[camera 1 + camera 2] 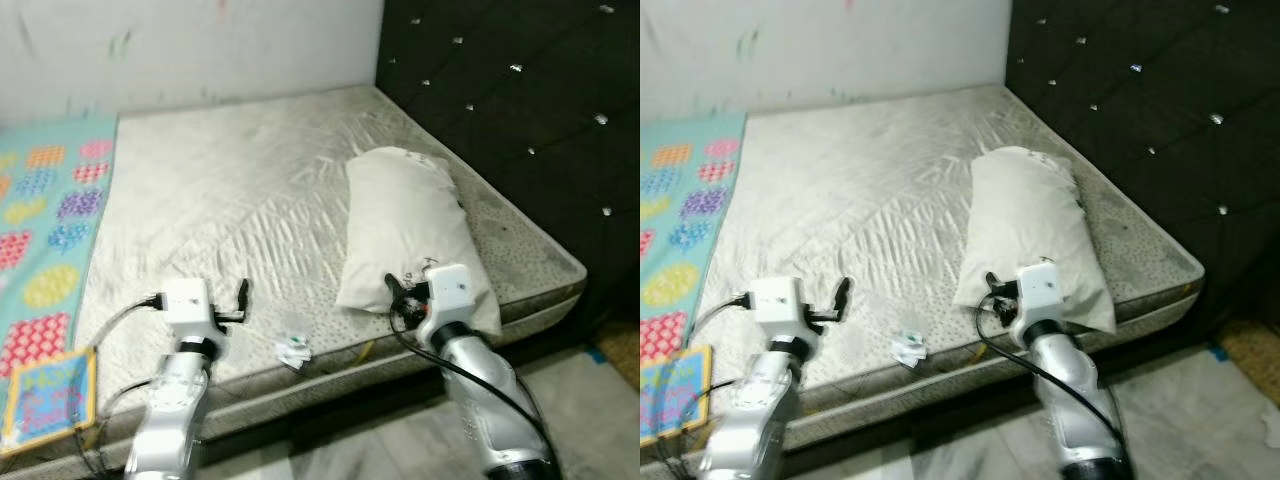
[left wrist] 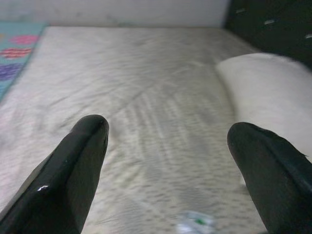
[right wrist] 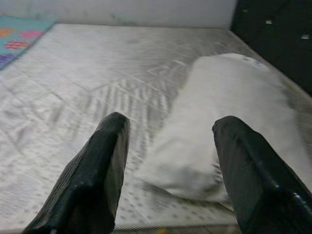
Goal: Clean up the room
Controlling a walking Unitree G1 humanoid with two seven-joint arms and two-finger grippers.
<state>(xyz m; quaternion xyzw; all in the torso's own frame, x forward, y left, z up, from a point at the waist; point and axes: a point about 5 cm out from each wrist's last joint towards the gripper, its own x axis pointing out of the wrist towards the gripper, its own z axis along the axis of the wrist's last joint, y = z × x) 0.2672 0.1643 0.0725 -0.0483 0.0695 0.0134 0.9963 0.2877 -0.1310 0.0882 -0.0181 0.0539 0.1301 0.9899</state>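
Observation:
A white pillow (image 1: 405, 230) lies lengthwise on the bare grey mattress (image 1: 230, 190), near the bed's right front corner. A small crumpled wrapper (image 1: 293, 348) sits on the mattress by the front edge, between my two arms. My left gripper (image 1: 238, 303) is open over the front edge, left of the wrapper; the left wrist view has the wrapper (image 2: 195, 223) low between the spread fingers (image 2: 87, 146). My right gripper (image 1: 398, 297) is open at the pillow's near end, and the pillow (image 3: 234, 107) lies just ahead of its fingers (image 3: 112, 146).
A colourful dotted blanket (image 1: 50, 230) covers the bed's left side, with a bright children's book (image 1: 48, 397) at its front corner. A black tufted headboard (image 1: 520, 100) stands on the right. Tiled floor (image 1: 585, 400) runs in front of the bed.

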